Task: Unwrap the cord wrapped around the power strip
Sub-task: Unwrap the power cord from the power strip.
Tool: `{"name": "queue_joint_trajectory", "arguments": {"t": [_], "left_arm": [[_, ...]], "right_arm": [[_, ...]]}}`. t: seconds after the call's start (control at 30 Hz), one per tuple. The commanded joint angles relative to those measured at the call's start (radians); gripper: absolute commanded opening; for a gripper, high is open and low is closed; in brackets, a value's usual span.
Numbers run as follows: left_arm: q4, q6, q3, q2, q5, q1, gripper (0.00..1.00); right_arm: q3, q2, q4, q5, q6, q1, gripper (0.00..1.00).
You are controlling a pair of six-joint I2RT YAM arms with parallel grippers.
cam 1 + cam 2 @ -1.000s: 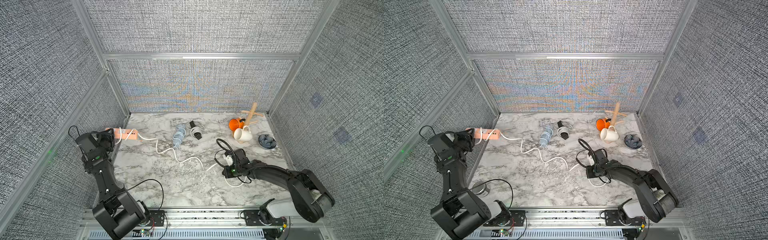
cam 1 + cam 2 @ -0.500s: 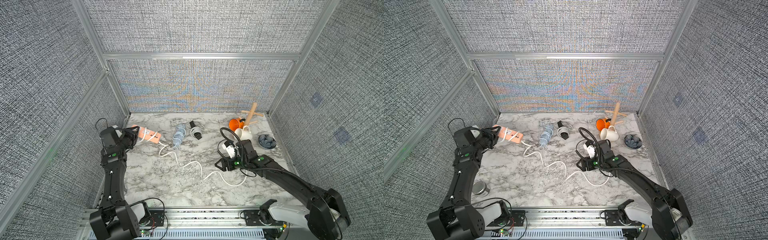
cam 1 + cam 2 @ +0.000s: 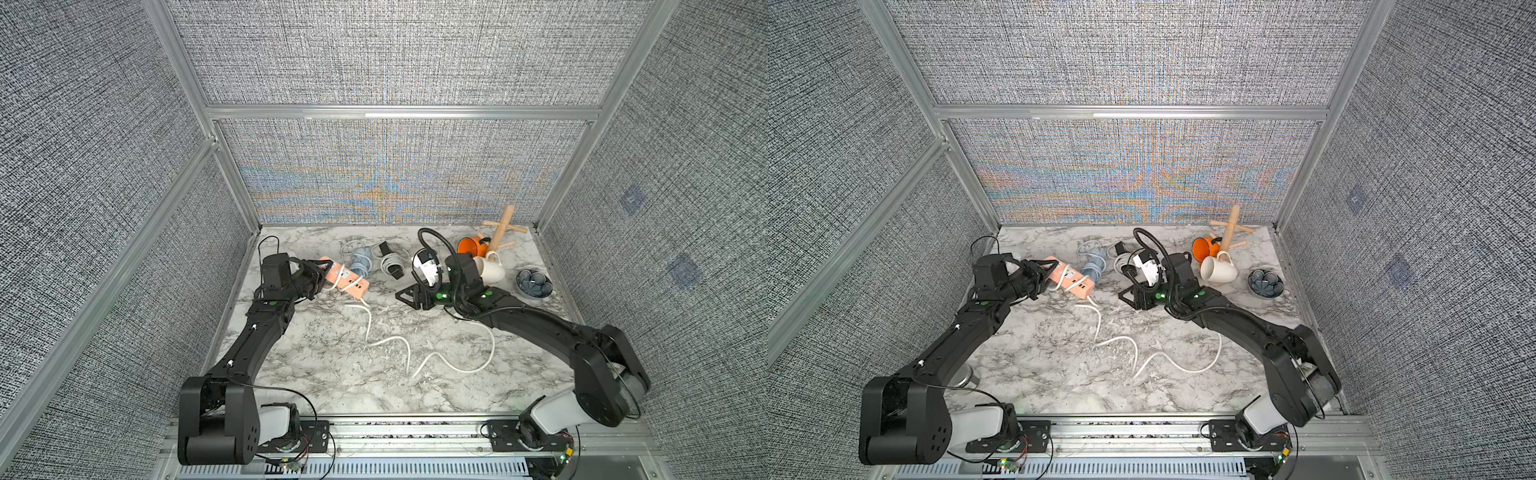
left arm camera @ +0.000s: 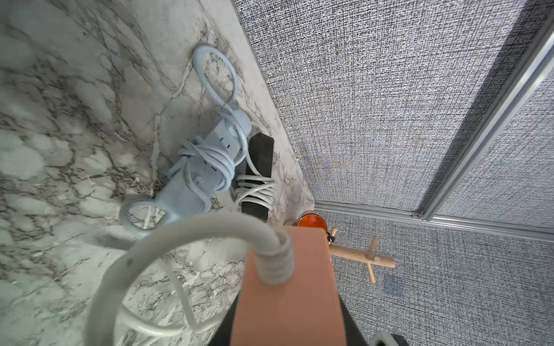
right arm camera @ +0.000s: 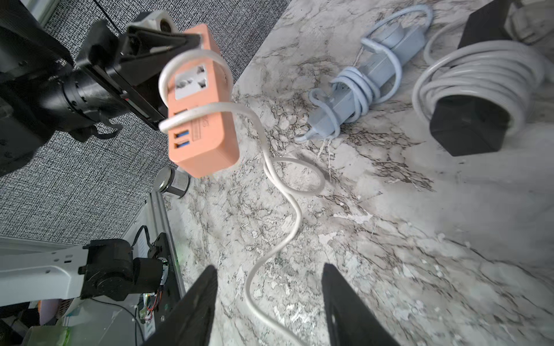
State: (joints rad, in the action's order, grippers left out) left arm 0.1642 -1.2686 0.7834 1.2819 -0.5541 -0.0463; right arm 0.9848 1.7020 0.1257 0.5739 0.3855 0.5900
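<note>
left gripper point(image 3: 322, 272) clamps power strip point(image 5: 207, 143) end | right gripper point(image 5: 268, 268) jaws apart, empty | cord point(image 5: 295, 215) likely light, springy: pinch loop just past left gripper

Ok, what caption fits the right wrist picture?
Left gripper holds the orange power strip, white cord looped around it; right gripper open.

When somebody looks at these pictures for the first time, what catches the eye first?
The salmon power strip stands out: the left gripper holds one end at the back left, white cord looped around it. The loose cord snakes over the marble table toward the open, empty right gripper.
</note>
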Motion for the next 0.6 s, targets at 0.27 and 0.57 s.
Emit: {"name": "queue_joint_trajectory", "arguments": {"t": [0.27, 0.57], "left_arm": [[0.194, -0.144, 0.031, 0.003, -0.057, -0.045, 0.00], [0.242, -0.206, 0.048, 0.009, -0.068, -0.075, 0.00]], "right_arm": [[0.070, 0.196, 0.446, 0.048, 0.105, 0.040, 0.62], [0.107, 0.332, 0.666, 0.088, 0.222, 0.046, 0.62]]}}
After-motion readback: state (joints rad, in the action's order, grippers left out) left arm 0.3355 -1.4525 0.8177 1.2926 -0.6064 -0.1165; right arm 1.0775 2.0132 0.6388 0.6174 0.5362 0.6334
